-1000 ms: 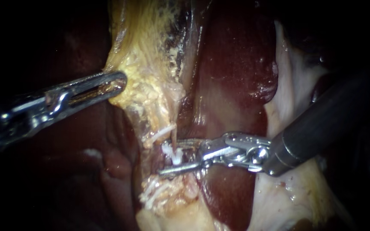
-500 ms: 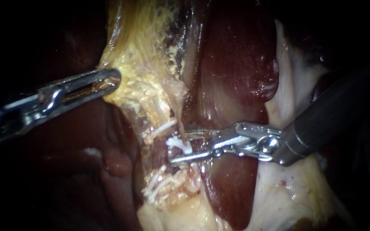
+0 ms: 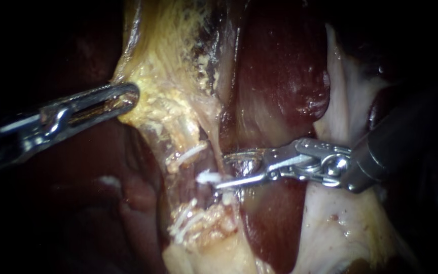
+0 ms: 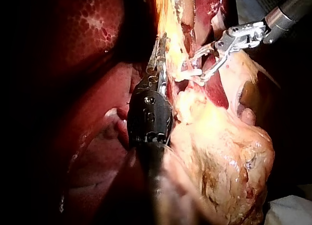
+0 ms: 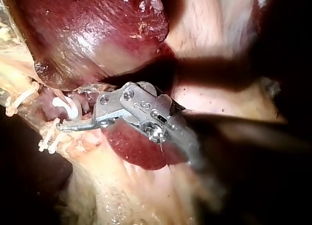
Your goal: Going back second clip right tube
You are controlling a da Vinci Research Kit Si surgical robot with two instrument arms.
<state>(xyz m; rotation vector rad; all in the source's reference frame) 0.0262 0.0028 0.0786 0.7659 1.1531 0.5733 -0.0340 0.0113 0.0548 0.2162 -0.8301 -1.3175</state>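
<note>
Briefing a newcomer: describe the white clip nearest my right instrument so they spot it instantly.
From the dark red liver, go left to the pale tissue strip. The clip is the white one at the right instrument's open jaw tips; white strands lie above and below.

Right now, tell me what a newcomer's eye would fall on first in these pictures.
The bright right instrument, jaws open, at the centre of the endoscope view, with a small white clip just off its lower jaw's tip. Next, the left instrument, jaws shut on the edge of the yellowish tissue, and the dark red liver behind.
</note>
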